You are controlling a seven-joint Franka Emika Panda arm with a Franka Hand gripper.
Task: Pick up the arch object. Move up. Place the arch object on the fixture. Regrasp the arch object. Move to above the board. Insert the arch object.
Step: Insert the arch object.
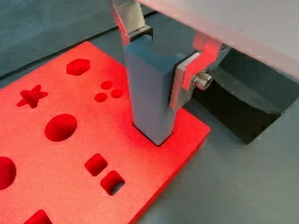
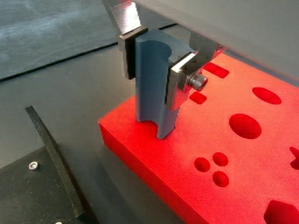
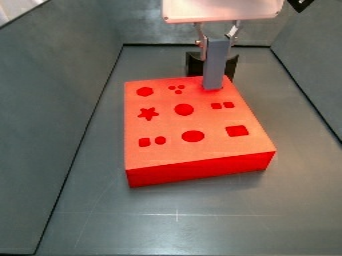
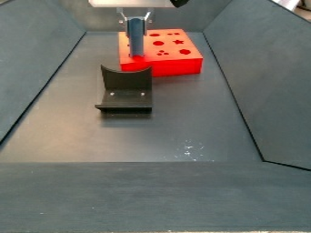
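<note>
The board (image 3: 187, 125) lies flat on the grey floor (image 3: 174, 215), its cut-outs facing up, and in a side view the fixture (image 4: 125, 88) sits apart from it, toward seven o'clock of the slab. The gripper (image 1: 162, 54) hangs over the board's edge, its silver fingers (image 1: 187, 77) clamped on the arch object (image 1: 155, 92). That piece stands upright, its lower end touching the board's top near the edge.

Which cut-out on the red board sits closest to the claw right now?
The arch cut-out at the board's far edge: the claw holds the arch object upright there; others lie farther off.
</note>
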